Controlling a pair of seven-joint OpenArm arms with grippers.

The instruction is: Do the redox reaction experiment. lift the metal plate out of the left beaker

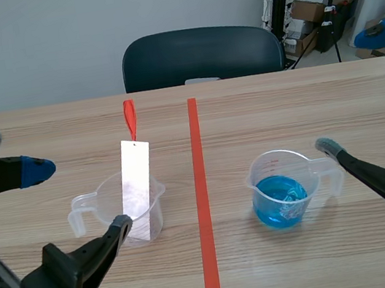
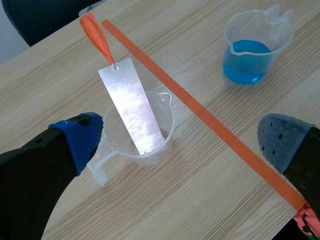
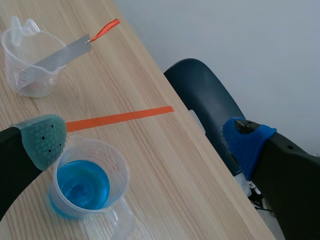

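The metal plate point(image 1: 137, 186) stands tilted in the left beaker point(image 1: 104, 188), a clear one left of the tape line point(image 1: 205, 208). Its lower end is down inside the beaker, and its upper part rises well above the rim, leaning toward the far side, with a red-orange tag point(image 1: 130, 119) at its top end. The left gripper point(image 1: 80, 198) has its fingers wide apart and holds nothing. The beaker lies between them, with the grey pad at the beaker's near side and the blue pad off to the far left, neither touching the plate. Right of the tape, the right beaker point(image 1: 287, 158) holds blue liquid point(image 1: 279, 199). The right gripper point(image 3: 145, 139) is also spread wide, its grey-green pad just beside that beaker. A dark chair point(image 1: 200, 54) stands beyond the table point(image 1: 282, 107).
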